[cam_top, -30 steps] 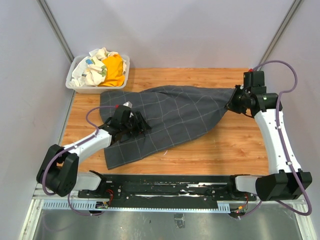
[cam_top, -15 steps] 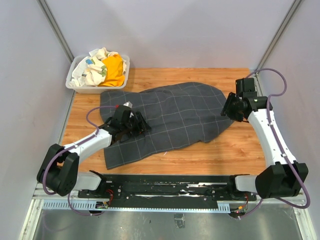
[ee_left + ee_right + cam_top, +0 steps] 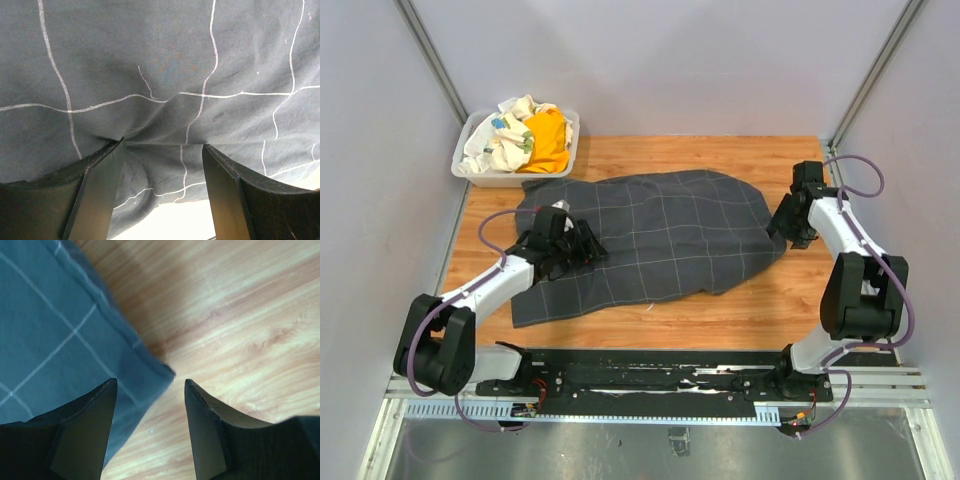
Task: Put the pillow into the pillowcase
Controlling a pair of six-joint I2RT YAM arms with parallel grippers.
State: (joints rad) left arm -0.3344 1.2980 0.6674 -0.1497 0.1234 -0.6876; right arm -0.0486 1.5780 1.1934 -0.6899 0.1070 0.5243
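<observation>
Resting on pillowcase (image 3: 660,235) near its left end with left fingers (image 3: 100,190) spread wide, gripping nothing. Poised over its right corner with right fingers (image 3: 210,430) parted, empty, above desk (image 3: 770,300).

Bare table (image 3: 800,290) right of the pillowcase (image 3: 660,230) lies open; bin (image 3: 495,180) blocks far-left corner.

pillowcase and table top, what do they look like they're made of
The pillowcase looks like thin woven cloth, matte charcoal with a light grid; it wrinkles and puckers softly. The table looks like wood or wood-look laminate, faintly glossy, with grain streaks; which one is unclear.
</observation>
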